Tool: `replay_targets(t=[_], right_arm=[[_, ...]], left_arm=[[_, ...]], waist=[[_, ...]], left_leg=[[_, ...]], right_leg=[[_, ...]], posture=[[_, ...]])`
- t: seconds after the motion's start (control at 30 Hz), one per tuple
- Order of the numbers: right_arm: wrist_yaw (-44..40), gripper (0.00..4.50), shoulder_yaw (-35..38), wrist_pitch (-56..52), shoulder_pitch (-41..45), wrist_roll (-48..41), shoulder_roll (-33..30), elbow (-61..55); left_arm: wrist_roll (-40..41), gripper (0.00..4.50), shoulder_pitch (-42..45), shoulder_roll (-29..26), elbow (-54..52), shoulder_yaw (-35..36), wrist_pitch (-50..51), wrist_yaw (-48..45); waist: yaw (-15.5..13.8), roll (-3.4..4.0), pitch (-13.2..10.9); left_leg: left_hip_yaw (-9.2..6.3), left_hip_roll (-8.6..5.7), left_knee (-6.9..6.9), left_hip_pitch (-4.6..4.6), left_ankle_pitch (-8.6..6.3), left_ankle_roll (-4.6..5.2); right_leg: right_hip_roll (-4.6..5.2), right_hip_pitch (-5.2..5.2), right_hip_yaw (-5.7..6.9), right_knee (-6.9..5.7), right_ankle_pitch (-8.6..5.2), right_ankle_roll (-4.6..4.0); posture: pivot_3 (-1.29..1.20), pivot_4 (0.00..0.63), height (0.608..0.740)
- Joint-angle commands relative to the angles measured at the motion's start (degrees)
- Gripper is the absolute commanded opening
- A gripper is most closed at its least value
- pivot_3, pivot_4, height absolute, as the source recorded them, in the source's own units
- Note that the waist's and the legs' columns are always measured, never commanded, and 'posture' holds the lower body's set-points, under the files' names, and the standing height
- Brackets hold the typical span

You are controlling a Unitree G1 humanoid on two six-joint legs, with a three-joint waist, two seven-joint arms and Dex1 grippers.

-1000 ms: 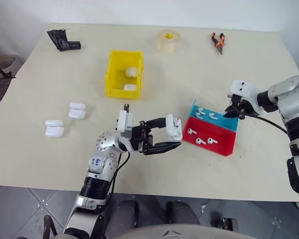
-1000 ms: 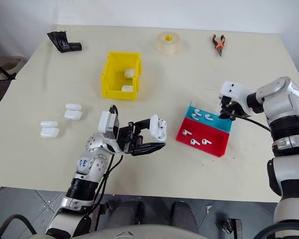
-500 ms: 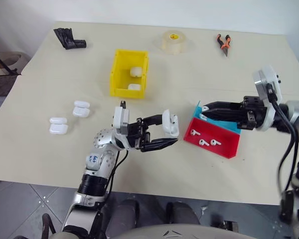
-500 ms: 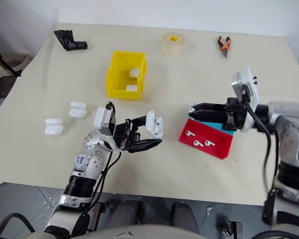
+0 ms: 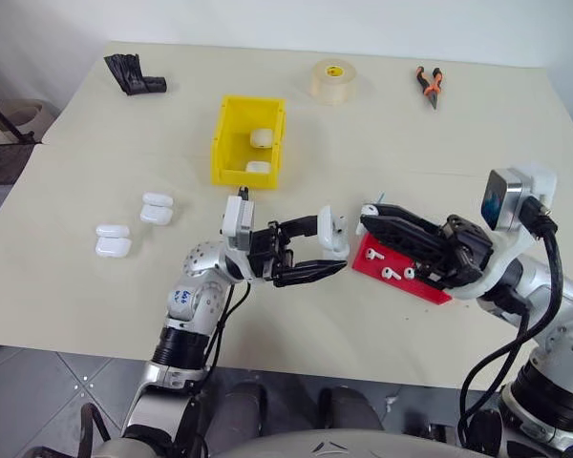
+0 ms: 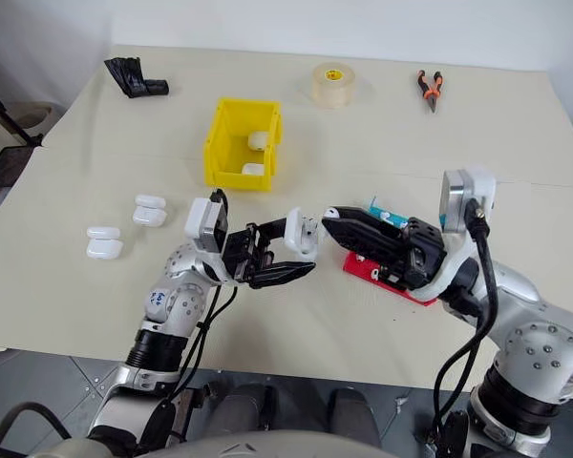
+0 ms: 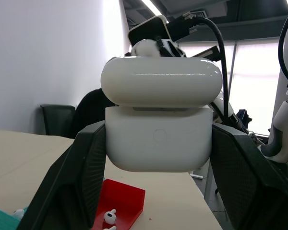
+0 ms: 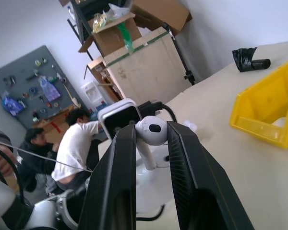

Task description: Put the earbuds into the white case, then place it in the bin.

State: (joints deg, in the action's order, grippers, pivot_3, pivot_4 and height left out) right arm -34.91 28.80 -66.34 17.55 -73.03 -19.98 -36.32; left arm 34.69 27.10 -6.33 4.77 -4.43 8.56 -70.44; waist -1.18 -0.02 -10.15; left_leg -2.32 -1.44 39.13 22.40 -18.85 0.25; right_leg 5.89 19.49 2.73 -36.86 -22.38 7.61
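My left gripper (image 5: pixel 332 246) is shut on a white case (image 5: pixel 336 235), held above the table with its lid flipped open; in the left wrist view the case (image 7: pixel 158 143) sits between both fingers. My right gripper (image 5: pixel 368 218) is shut on one of the earbuds (image 8: pixel 151 130), its tips right beside the open case. More earbuds (image 5: pixel 387 274) lie in the red tray (image 5: pixel 430 288). The yellow bin (image 5: pixel 220 134) stands farther back on the table, with two white cases (image 5: pixel 259 153) inside it.
A blue tray (image 6: pixel 377 208) shows partly behind my right gripper. Two spare white cases (image 5: pixel 156 208) lie on the table to the left. At the far edge are a tape roll (image 5: pixel 330 78), orange-handled pliers (image 5: pixel 430 81) and a black object (image 5: pixel 134 74).
My right arm has swung from the blue tray to the left, bringing an earbud to the open case. The left gripper has kept still with the case.
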Motion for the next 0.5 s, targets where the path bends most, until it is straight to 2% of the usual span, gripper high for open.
replay_targets(t=[0.03, 0.33, 0.5], right_arm=[[3.34, 0.56, -3.26, 4.02, -2.81, -3.27, -0.71, -2.98], [2.58, 0.56, -11.08, 12.38, -7.77, 2.03, -3.89, -1.34], [1.08, 0.56, -13.53, 14.27, -9.77, 1.67, -6.77, -0.96]], left_arm=[[1.18, 2.82, 1.46, 0.79, -0.54, -0.11, 0.0, -0.29], [1.19, 2.82, 1.86, 0.94, -0.56, 0.03, 0.49, -0.66], [1.2, 2.82, 1.72, 0.84, -0.85, 0.2, 0.56, -0.55]], waist=[[0.01, 0.0, 0.0], [0.0, 0.0, 0.0], [-0.01, 0.0, 0.0]], left_leg=[[0.0, 0.0, 0.0, 0.0, 0.0, 0.0], [0.0, 0.0, -0.01, 0.0, 0.0, 0.0], [0.0, 0.0, -0.01, 0.0, 0.0, 0.0]], right_leg=[[0.0, 0.0, 0.0, 0.0, 0.0, 0.0], [-0.02, 0.0, 0.0, 0.01, 0.0, 0.0], [-0.02, -0.01, 0.0, 0.04, 0.0, 0.0]], posture=[[0.0, 0.15, 0.74], [0.0, 0.15, 0.74], [0.0, 0.15, 0.74]])
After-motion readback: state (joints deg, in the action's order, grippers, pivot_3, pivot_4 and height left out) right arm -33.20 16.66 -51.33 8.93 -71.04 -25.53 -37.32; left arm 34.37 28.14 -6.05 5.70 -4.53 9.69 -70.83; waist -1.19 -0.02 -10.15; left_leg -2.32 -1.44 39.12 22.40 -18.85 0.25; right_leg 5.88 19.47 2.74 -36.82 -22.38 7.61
